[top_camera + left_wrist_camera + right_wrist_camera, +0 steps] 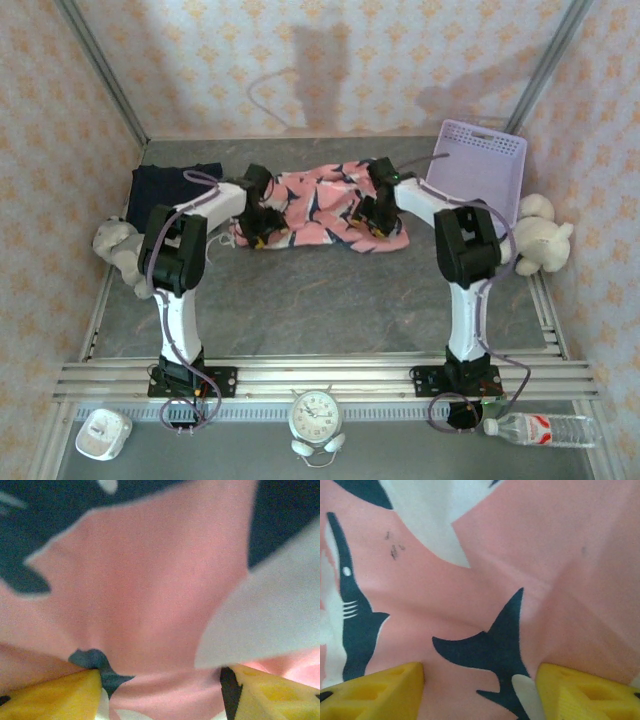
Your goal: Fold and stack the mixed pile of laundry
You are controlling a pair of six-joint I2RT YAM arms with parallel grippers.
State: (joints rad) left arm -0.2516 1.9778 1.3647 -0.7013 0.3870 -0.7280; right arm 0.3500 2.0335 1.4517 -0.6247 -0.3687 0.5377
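The salmon-pink garment [330, 200] with navy and white print lies spread at the back middle of the table. A plain dark navy garment [165, 185] lies at the back left, beside the left arm. My left gripper [262, 232] presses down on the pink garment's left edge. In the left wrist view its yellow fingers [55, 697] stand apart with pink cloth [150, 580] bulging between them. On the garment's right part my right gripper [368, 222] also points down. Its yellow fingers [375, 692] are spread on the pink cloth [520, 545], either side of a navy tail shape.
A lavender plastic basket [480, 165] stands tilted at the back right. Plush toys sit at the left edge [118, 245] and the right edge [540, 238]. In front of the arm bases lie an alarm clock [317, 415], a water bottle [545, 430] and a small white device [103, 435].
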